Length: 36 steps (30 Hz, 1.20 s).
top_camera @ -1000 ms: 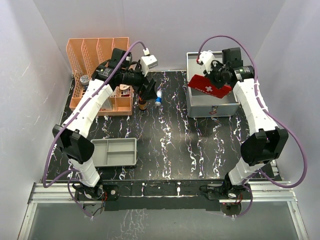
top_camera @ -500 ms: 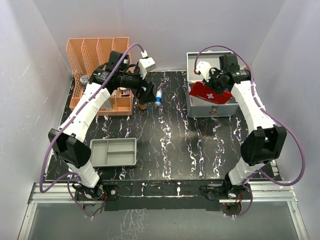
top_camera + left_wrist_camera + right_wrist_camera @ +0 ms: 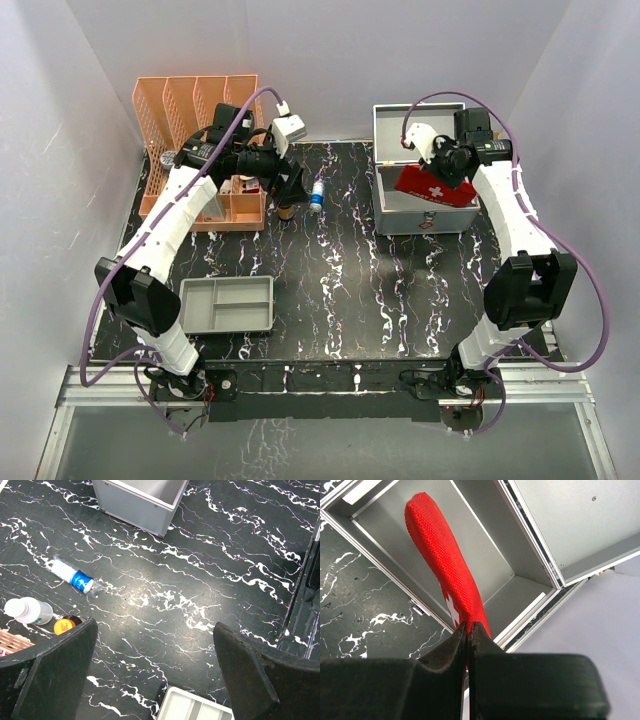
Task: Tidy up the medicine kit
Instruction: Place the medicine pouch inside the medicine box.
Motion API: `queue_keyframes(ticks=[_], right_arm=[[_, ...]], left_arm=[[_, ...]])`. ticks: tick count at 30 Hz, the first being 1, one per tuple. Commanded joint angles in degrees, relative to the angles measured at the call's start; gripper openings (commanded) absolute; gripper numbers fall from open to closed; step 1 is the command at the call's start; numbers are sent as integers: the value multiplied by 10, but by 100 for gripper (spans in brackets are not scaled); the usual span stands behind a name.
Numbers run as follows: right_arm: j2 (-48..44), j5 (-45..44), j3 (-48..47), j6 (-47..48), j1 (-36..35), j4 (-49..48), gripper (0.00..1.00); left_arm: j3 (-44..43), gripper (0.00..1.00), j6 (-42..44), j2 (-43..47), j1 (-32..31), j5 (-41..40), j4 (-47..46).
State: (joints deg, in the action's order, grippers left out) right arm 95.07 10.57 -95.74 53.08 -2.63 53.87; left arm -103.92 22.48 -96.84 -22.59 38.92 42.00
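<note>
Red pouch [image 3: 445,562] clamped in right hand [image 3: 468,628], over open metal case [image 3: 487,555], left hand [image 3: 155,630] spread apart

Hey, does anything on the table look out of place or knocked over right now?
Yes. A small blue-and-white container lies on its side, loose on the table between the orange organizer and the open metal case. Nothing looks spilled or damaged. The right gripper holds the red pouch above the case.

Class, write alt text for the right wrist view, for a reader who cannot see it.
The right gripper holds a red pouch with a white cross between shut jaws, above an open grey metal case on a black marbled table.
</note>
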Motion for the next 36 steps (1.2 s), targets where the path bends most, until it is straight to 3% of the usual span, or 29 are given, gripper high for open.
queue_keyframes(ticks=[1, 10, 27, 32, 36], right_arm=[[0, 35, 6, 3, 0, -18, 0], [23, 62, 36, -6, 0, -30, 0], [43, -2, 77, -52, 0, -108, 0], [43, -25, 90, -65, 1, -137, 15], [43, -40, 105, -73, 0, -161, 33]], left_arm=[[4, 99, 4, 28, 4, 23, -11], [14, 99, 2, 32, 9, 31, -20], [5, 99, 7, 18, 18, 51, -20], [1, 99, 8, 15, 20, 57, -16], [-3, 99, 8, 11, 20, 61, -13]])
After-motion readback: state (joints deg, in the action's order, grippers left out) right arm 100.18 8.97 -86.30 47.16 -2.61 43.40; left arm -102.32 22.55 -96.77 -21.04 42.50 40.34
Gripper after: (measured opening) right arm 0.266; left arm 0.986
